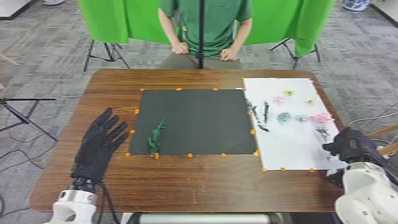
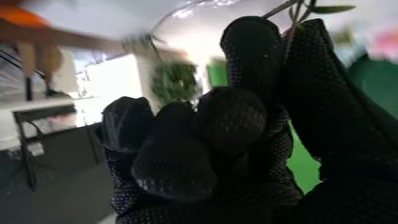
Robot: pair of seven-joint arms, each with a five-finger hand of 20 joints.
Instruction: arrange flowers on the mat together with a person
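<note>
A grey tiled floor and a bright green cloth backdrop (image 1: 105, 20) lie behind a brown wooden bench (image 1: 169, 187). On the bench is a dark, oblong mat (image 1: 191, 122) with small orange tabs (image 1: 189, 155) around its edges. A slender green leafy sprig (image 1: 156, 136) lies on the mat, near its left edge, running lengthwise from the near side toward the middle.

Just beside the mat, on the right, is a long white sheet (image 1: 282, 150). Thin dark stems (image 1: 265, 114) lie along its left side. Farther right are small blooms: yellow ones (image 1: 289, 92) toward the far end, a pale pink one (image 1: 280, 100), bluish-green ones (image 1: 284, 117) near the middle and a brighter pink one (image 1: 321, 117) by the right edge.

The left hand (image 1: 92, 150), gloved in black, is left of the mat, its fingers extended and slightly spread. The right hand (image 1: 354, 147) is at the sheet's right edge, toward the near end. In the wrist view, the right hand (image 2: 244, 120) pinches a thin stem with narrow green leaves (image 2: 332, 9) between thumb and finger, its other fingers curled.
</note>
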